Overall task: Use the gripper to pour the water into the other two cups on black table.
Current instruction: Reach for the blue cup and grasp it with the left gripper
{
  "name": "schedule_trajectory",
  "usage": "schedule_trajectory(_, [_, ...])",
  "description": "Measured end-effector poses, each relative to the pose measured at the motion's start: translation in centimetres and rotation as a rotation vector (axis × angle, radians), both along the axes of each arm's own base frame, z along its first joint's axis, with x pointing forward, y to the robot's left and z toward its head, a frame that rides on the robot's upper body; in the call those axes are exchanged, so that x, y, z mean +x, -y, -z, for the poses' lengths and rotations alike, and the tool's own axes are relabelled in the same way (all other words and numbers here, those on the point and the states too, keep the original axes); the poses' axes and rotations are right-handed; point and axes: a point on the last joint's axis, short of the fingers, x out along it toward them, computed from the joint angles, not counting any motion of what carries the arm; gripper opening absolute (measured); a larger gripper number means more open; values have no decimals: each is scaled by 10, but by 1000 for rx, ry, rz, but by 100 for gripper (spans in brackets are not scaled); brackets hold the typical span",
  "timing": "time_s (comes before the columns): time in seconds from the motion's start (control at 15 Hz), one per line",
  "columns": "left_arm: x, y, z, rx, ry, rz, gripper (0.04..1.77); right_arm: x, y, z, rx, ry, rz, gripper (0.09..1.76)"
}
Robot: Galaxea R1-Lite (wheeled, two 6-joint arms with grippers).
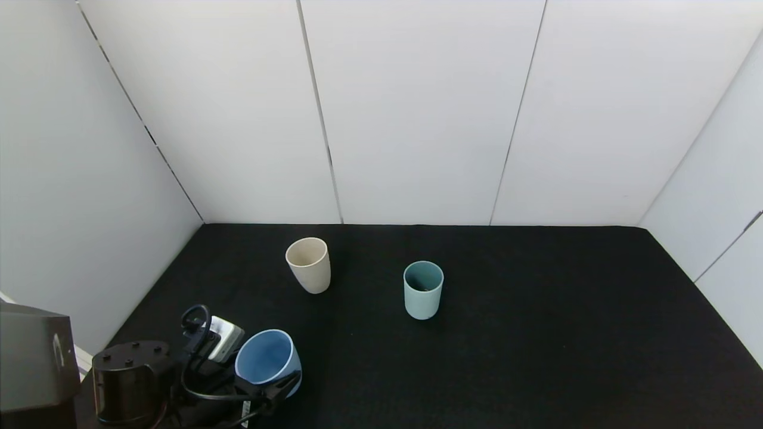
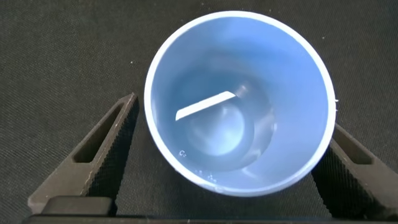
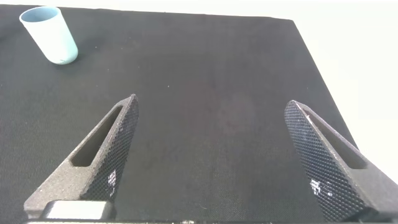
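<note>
Down at the near-left corner of the black counter [image 1: 536,333], your left claw [image 2: 227,155] brackets the wide blue cup [image 1: 267,358], which holds water. Its jaws are spread wide: one finger stands clearly apart from the wall, the other sits right at the rim, so nothing looks gripped yet. From the head camera the cup seems to lean, though I cannot tell whether it is resting on the counter or propped. The beige cup [image 1: 309,264] stands farther back, and the teal cup [image 1: 423,289] to its right, well apart from each other.

Your risk is in the close: with the cup off-centre, one finger will likely meet it first and shove or tip it, spilling water. A grip too near the rim could also let the tapered wall slip during the pour.

Your right claw [image 3: 214,162] hangs wide open and empty over bare counter.
</note>
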Motion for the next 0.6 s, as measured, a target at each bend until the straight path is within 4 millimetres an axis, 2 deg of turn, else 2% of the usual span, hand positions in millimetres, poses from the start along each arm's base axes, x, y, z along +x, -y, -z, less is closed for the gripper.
schedule_trajectory(0.6, [1, 1, 1, -10, -1, 23, 172, 0, 0, 0, -1, 0, 1, 171])
